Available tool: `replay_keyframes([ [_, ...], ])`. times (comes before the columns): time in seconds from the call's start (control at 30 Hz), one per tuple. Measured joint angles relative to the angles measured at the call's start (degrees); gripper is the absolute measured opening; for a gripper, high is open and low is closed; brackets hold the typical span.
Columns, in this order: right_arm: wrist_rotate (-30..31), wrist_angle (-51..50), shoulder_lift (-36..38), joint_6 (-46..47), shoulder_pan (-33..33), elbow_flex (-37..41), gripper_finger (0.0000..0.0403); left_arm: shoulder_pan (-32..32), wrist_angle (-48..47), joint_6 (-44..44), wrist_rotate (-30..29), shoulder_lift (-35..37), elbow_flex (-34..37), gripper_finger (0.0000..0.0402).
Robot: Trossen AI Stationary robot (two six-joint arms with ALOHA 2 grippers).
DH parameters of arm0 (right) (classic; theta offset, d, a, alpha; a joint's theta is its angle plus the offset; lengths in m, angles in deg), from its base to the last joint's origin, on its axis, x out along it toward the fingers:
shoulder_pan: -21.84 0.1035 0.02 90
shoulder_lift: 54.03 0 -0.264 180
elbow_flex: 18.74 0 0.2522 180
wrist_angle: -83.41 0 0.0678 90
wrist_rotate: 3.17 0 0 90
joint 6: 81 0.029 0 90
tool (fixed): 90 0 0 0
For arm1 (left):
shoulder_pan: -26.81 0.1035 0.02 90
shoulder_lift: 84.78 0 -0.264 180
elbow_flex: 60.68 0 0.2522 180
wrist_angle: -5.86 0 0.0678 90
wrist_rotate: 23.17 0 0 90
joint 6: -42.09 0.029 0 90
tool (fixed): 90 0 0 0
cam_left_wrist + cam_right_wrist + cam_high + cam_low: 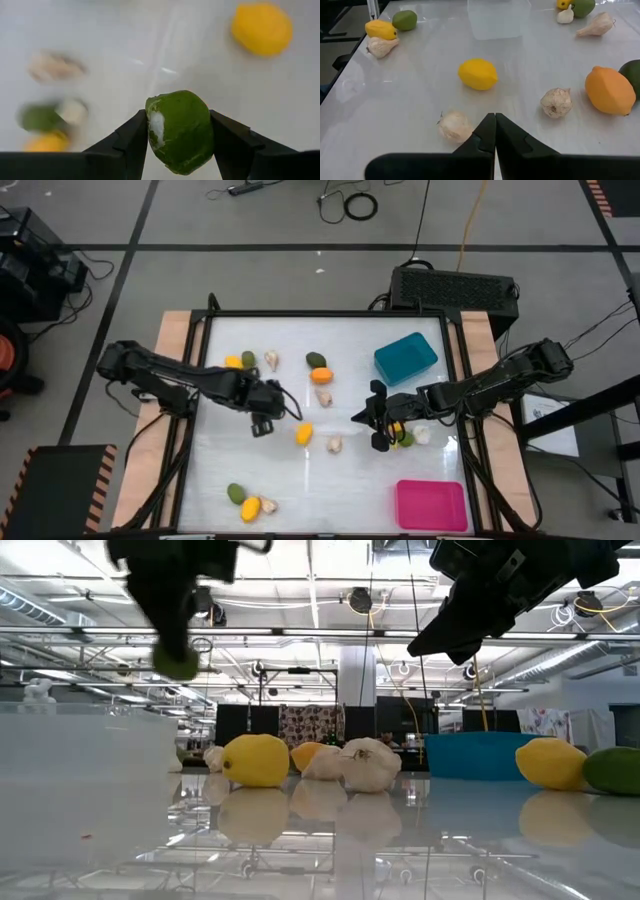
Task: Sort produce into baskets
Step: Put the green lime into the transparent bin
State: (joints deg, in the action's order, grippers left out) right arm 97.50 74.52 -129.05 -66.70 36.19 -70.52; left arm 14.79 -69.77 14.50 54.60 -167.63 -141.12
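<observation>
My left gripper [262,422] is over the table's middle left, shut on a green rounded piece [180,131], which also shows in the low view [178,662]. My right gripper [495,122] is shut and empty, and hangs over the middle right [378,420]. Loose yellow [477,74], orange [610,91], green [405,20] and garlic-like [454,125] pieces lie on the white table. The teal basket [405,358] stands at the far right, the pink basket [432,505] at the near right, and the clear basket [497,22] on the left part. My left gripper pinches the green piece's two opposite sides [150,135] between its two fingers [131,142]. The fingers come from above, pointing down. The piece hangs at their lower ends, lifted clear of the table.
A yellow piece, a green piece [402,436] and a garlic-like piece [422,435] lie close beside my right gripper. Three pieces sit at the near left [250,502] and four at the far left [250,361]. A raised frame [205,380] rims the table.
</observation>
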Motion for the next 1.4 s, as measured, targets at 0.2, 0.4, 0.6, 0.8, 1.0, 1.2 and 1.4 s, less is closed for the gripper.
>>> replay_keyframes([
  [0.2, -0.02, -0.52, 0.00, 0.00, 0.00, 0.01, 0.0000, -0.87, -0.41, -6.54, 7.36, 1.92, 7.17, 0.0189],
  [0.4, -0.02, -0.39, 0.00, 0.01, 0.00, 0.01, 0.0000, -0.86, 0.11, -6.00, 3.69, 1.68, 9.30, 0.0212],
  [0.6, 0.00, -0.33, 0.00, 0.94, 0.00, 0.00, 0.0000, -0.87, 0.08, -4.82, 3.24, 1.68, 9.25, 0.0263],
  [0.8, 0.04, 0.94, 0.00, 1.05, -0.04, 0.00, 0.0000, 0.44, -1.06, -3.15, 2.97, 1.68, 6.30, 0.0286],
  [1.0, 1.59, 1.14, 0.00, 1.27, -0.71, 0.00, 0.0000, 8.14, -1.41, 9.99, -4.18, 1.68, -0.28, 0.0278],
  [1.2, 1.79, 1.14, 0.00, 1.60, -0.92, 0.00, 0.0000, 27.63, -1.06, 15.75, -1.08, 1.66, 0.30, 0.0276],
  [1.4, 1.43, 0.81, 0.00, 2.16, -0.70, 0.00, 0.0000, 45.91, -1.27, 4.01, 2.35, 1.40, 0.51, 0.0276],
])
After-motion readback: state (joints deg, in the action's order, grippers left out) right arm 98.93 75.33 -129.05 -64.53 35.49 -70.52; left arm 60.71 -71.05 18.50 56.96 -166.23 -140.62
